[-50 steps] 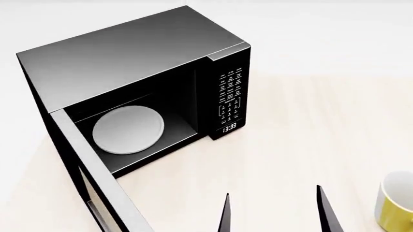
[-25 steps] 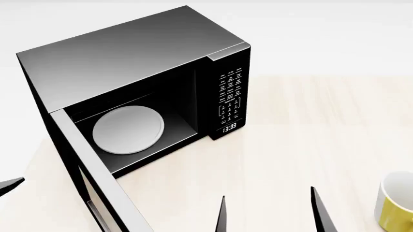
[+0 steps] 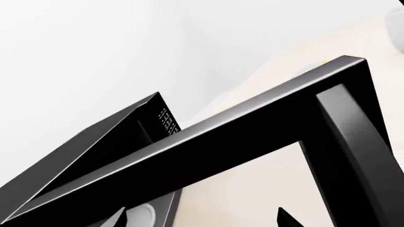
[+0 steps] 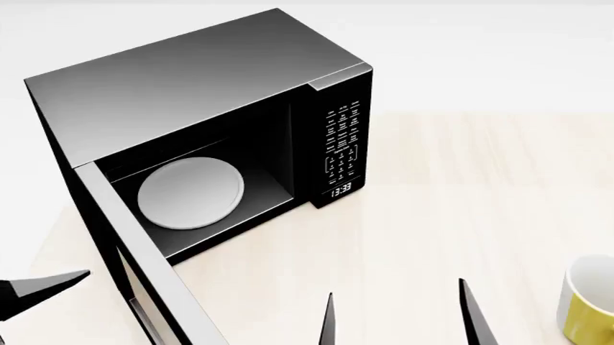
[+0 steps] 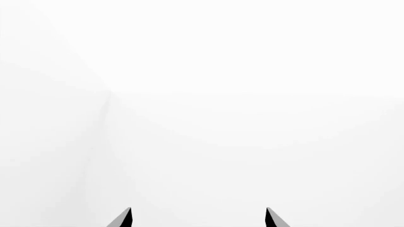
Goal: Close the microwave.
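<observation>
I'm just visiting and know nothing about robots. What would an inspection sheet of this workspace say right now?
Surface: pale wood-look table.
Job's things: microwave with its door swung wide open; white turntable plate inside; keypad panel lit.
Clutter: yellow and white mug at the table's right edge.
Grippers: left gripper beside the door's outer face, not clearly touching it; right gripper open and empty.
Cables: nothing seen.
Surroundings: plain white backdrop.

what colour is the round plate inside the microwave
White: the turntable plate lies flat inside the black microwave, seen best in the head view.
</observation>
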### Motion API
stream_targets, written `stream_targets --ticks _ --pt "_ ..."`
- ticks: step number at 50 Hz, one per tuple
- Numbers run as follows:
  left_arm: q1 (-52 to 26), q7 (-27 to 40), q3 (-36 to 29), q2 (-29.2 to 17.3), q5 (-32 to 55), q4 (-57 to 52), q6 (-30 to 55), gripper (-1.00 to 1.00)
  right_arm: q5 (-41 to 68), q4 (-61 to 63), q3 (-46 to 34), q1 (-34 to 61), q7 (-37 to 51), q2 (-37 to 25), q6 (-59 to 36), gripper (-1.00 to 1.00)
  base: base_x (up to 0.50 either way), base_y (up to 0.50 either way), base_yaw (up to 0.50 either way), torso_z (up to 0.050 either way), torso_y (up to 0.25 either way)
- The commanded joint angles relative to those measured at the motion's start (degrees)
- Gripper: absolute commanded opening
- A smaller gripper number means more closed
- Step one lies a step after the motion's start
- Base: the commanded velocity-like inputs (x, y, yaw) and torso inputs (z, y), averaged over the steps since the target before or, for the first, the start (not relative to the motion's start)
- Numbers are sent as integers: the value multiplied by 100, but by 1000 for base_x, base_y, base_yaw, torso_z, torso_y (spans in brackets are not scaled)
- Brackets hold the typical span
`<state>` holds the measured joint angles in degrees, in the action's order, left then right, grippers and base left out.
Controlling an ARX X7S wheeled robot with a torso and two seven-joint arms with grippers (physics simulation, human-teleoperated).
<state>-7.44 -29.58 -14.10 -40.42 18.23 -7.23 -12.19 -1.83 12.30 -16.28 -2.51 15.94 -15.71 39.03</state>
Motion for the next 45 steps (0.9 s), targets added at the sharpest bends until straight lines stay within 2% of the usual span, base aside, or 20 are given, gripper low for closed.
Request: stream_targets --ticks 1,20,45 --pt "-297 -177 -209 394 -191 403 -159 100 -48 -25 29 5 -39 25 10 100 0 0 0 0 0" --pt "-762 -142 -397 1014 -375 1308 -526 100 -5 -14 -10 21 3 -17 -26 100 0 0 0 0 0" --pt "-1023 -34 -533 1460 -567 1976 -866 100 42 -50 -55 26 65 -67 -20 100 0 0 0 0 0"
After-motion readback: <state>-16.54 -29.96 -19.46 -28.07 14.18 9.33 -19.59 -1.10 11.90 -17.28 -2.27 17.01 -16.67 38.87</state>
